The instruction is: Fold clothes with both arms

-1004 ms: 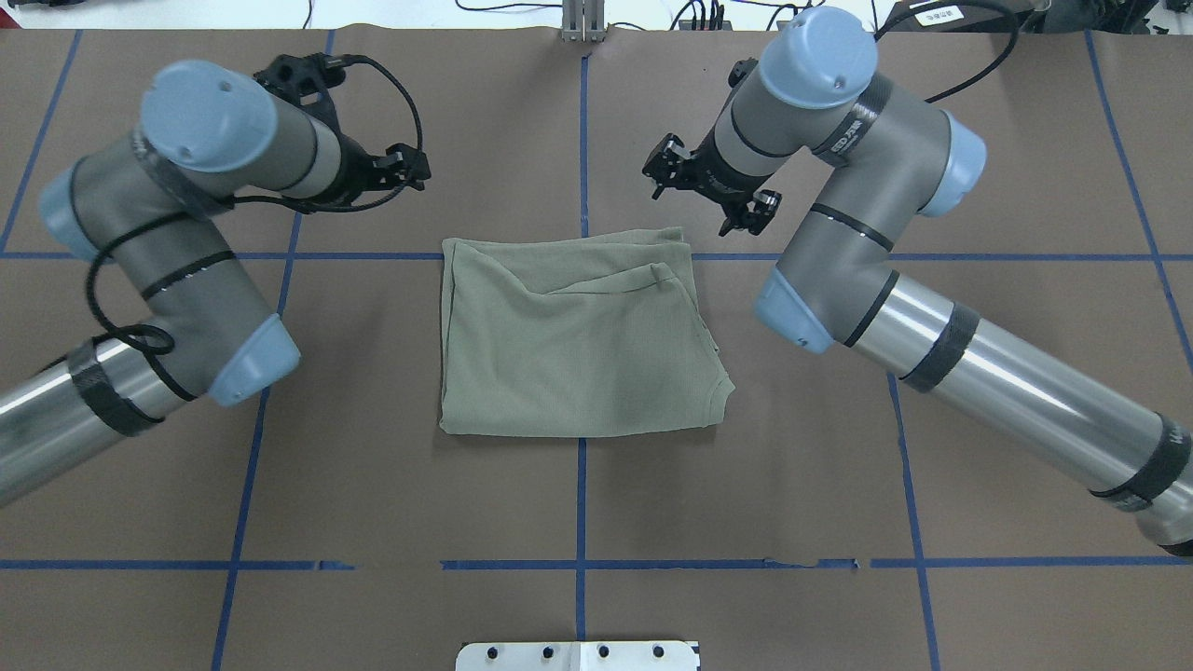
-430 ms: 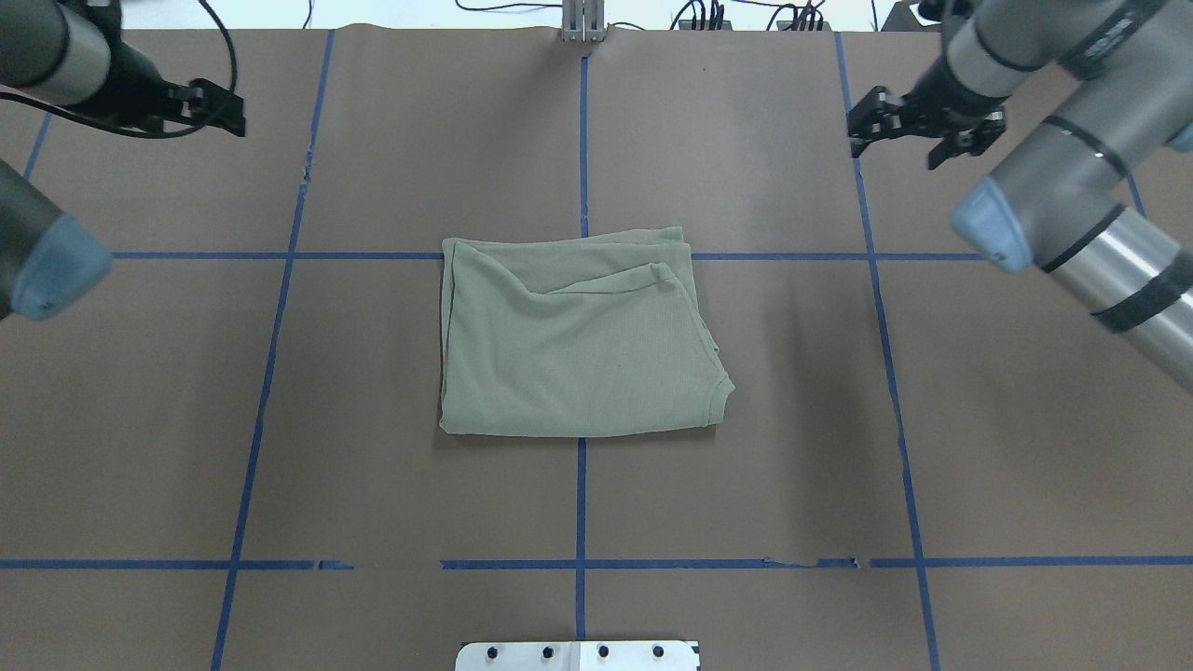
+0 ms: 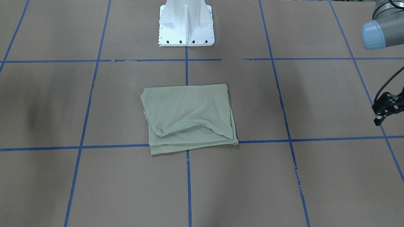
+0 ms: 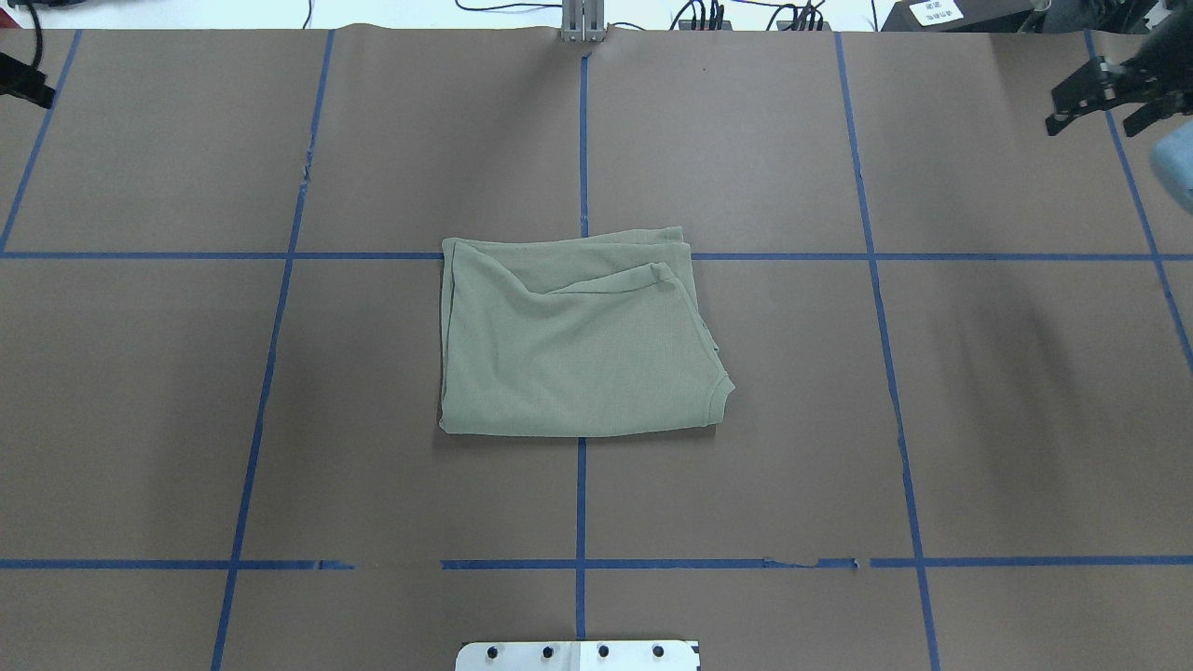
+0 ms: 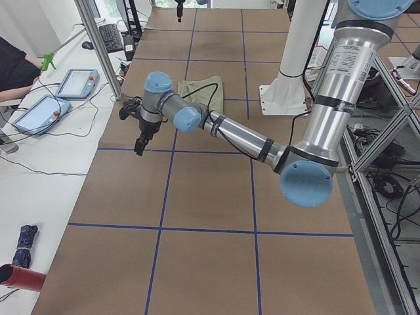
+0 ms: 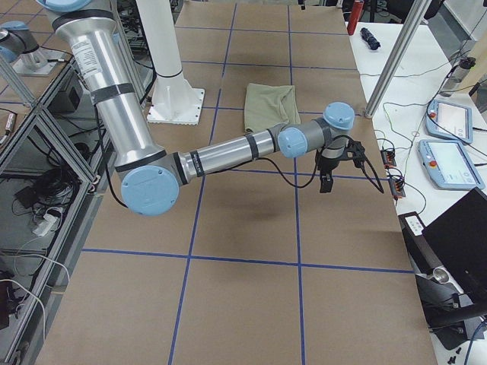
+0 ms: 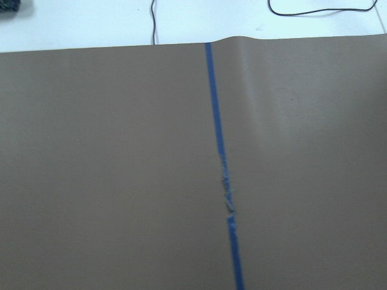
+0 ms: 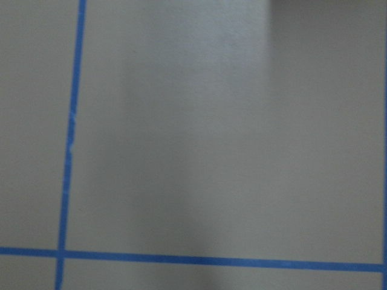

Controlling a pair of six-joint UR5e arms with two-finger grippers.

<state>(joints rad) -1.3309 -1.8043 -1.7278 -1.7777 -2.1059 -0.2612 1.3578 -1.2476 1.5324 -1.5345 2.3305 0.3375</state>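
Neatly folded sage-green shirt [image 4: 578, 345], one diagonal crease across its top layer; left pincer [image 3: 376, 115] and right pincer [image 4: 1092, 119] both apart

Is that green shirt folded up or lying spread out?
Folded. The shirt lies as a compact rectangle on the table, several layered edges stacked along one side, no sleeves sticking out.

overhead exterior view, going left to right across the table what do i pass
black left gripper at the view's edge → folded sage-green knit shirt at the centre → black right gripper → light-blue joint cap of the right arm
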